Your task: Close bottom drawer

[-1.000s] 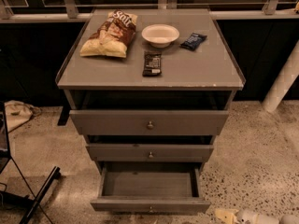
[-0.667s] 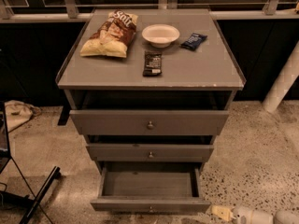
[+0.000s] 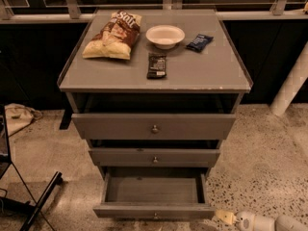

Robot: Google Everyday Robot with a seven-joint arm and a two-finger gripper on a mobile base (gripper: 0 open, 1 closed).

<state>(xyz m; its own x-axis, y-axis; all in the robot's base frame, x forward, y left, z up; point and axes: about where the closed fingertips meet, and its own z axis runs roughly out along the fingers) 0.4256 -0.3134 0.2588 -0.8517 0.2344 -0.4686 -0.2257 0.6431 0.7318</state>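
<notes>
Far left, a pale cloth bundle lies on the speckled floor and a black stand leg slants across the corner, both well apart from the work. The grey table carries a chip bag, a dark bar, a white bowl and a blue packet. Below its top, the top drawer and the middle drawer each stand slightly forward. The bottom drawer is pulled well out, and its inside looks bare. The hand sits low near the floor at the lower right, just beside the drawer's right front corner and seemingly not yet touching it. Whether it is apart or together I cannot tell. The main risk, as I judge it, comes from that off-centre approach: a push on the corner rather than near the knob at mid-front could twist the drawer on its runners and jam it partly open. The hand could also glance off the edge and slide along the side, or ride up and press the middle drawer instead.
</notes>
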